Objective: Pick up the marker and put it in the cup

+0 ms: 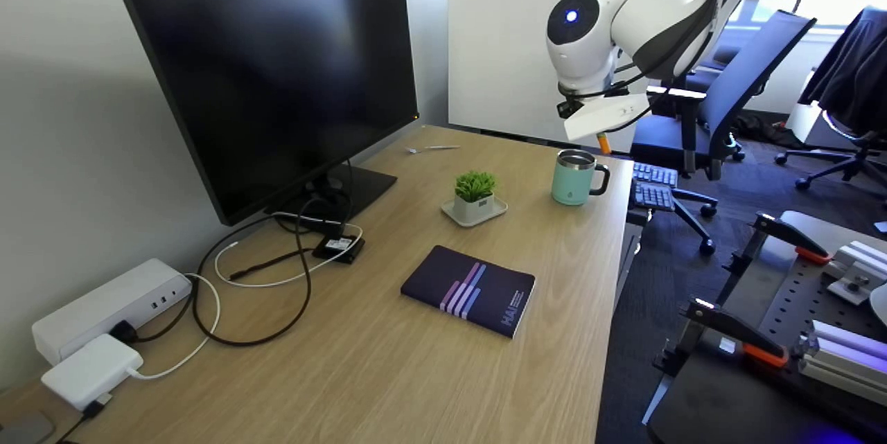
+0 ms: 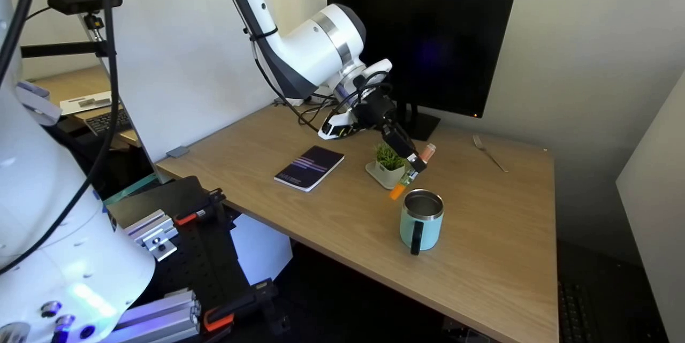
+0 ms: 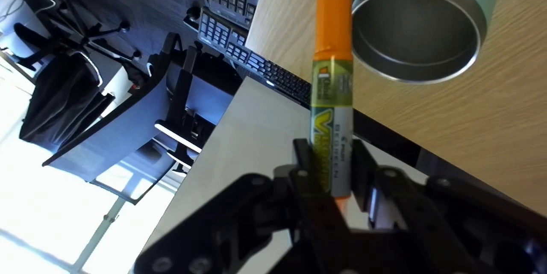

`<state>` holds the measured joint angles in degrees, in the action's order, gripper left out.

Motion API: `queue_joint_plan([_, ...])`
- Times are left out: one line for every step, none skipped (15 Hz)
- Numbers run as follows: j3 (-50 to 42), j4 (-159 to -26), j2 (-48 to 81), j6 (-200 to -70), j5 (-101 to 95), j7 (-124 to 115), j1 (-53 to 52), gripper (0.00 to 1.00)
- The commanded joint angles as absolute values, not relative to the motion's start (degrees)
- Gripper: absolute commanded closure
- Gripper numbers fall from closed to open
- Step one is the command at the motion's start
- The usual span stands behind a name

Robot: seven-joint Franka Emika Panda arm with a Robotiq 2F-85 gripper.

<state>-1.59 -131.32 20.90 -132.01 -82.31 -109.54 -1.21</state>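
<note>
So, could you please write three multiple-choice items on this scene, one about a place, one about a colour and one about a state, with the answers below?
1. Where does the potted plant stand?
A) on the notebook
B) on a small tray
C) on top of the monitor

2. What colour is the handle of the cup?
A) orange
B) white
C) black

3. What state is the marker in?
A) held in the gripper, outside the cup
B) lying on the desk
C) dropped inside the cup

Answers:
1: B, since both exterior views show the tray beneath the plant.
2: C, since the handle looks black in both exterior views.
3: A, since the wrist view shows the marker clamped in the gripper, and in an exterior view its orange end is outside the cup.
</note>
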Motion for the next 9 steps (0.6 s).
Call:
queue_joint_plan([-1.1, -130.2, 21.3, -130.8, -85.0, -111.5, -1.1, 0.94])
queue_joint_plan([-1.1, -129.9, 21.6, -130.9, -85.7, -111.9, -1.1, 0.94])
queue_joint_plan([-1.1, -129.6, 21.8, -131.0, -86.4, -112.3, -1.1, 0.94])
queue_joint_plan([-1.1, -129.3, 22.2, -131.1, -87.4, -112.9, -1.0, 0.94])
queue_joint_plan([-1.2, -129.1, 22.6, -131.3, -88.7, -113.6, -0.9, 0.94])
queue_joint_plan([-1.1, -128.9, 23.0, -131.3, -89.9, -114.4, -0.9, 0.94])
queue_joint_plan([-1.1, -128.5, 23.5, -131.2, -91.4, -115.4, -0.8, 0.94])
queue_joint_plan([-1.1, -128.1, 24.1, -131.3, -92.7, -116.3, -0.7, 0.94])
queue_joint_plan([-1.0, -127.7, 24.8, -131.4, -94.0, -117.2, -0.5, 0.94])
